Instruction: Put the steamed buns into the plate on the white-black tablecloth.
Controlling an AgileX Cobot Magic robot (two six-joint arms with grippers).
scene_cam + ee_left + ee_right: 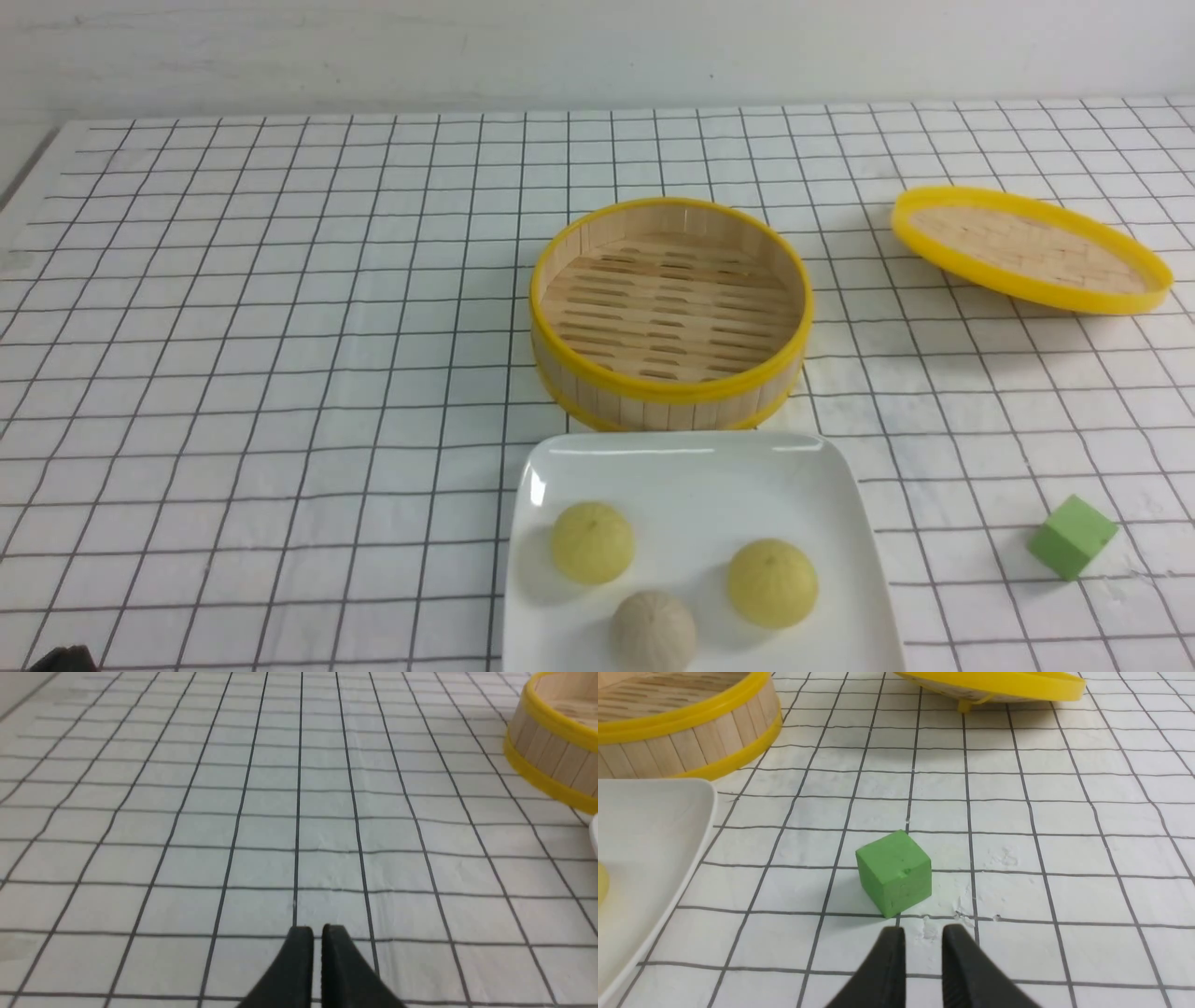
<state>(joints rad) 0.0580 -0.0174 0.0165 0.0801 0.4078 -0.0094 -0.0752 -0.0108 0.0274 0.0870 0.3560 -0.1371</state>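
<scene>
All 3 small dome-shaped steamed buns sit inside the large glossy white rounded-square plate (695,467) at the lower centre of the front view: a pale yellow bun (592,542) at the plate's left, a second pale yellow bun (772,582) at its right, and an off-white beige bun (653,631) between them, cut by the lower edge of the frame. They lie near one another but apart, none touching the raised rim, which keeps them from rolling off. The plate rests on the white cloth with a thin black grid (280,373) covering the bench.

Just above the plate in the frame stands the round bamboo steamer with yellow rims (670,313), holding nothing, so I judge that the transfer is finished. Its yellow-rimmed woven lid (1030,247) lies tilted at the upper right, set aside so the basket could be reached. A small green cube (1073,537) sits at the lower right, well apart from the plate, and is no part of the job.

The left gripper (317,933) shows at the bottom centre of its wrist view with jaws closed and holding nothing, over bare cloth. The right gripper (923,933) has its jaws slightly parted and gripping nothing, the green cube just beyond them. Both arms are clear of the plate, which fits a task at its end.
</scene>
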